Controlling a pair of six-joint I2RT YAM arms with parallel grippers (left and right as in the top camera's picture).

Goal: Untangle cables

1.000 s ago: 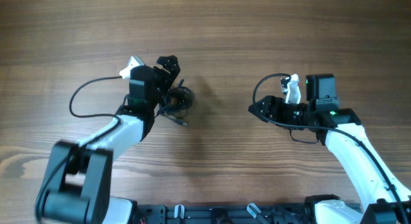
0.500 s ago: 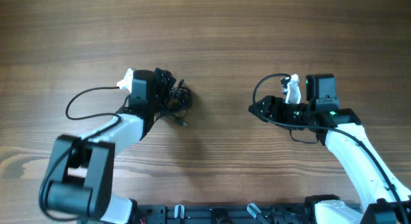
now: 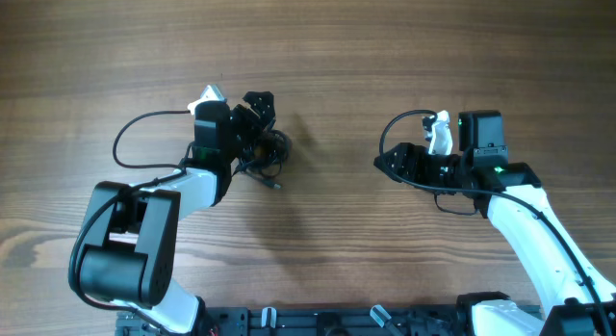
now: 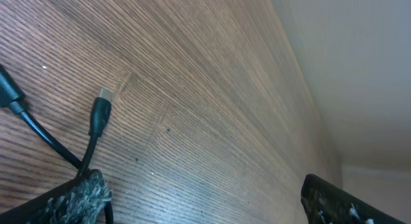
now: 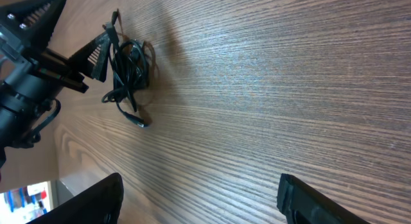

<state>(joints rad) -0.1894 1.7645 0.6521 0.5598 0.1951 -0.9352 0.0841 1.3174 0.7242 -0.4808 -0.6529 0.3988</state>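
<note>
Cable knot (image 3: 269,150) sits left of the desk (image 3: 433,47) centre, just beside the left gripper (image 3: 256,109), whose jaws are spread and empty. Right gripper (image 3: 385,165) is well apart, likewise spread and empty.

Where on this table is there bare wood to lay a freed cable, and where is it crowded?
Bare wood lies between the cables and the right pincer, and across the far strip of the table beyond both pincers. It is crowded around the cables, where the left pincer stands right at them and a thick cord loops nearby.
</note>
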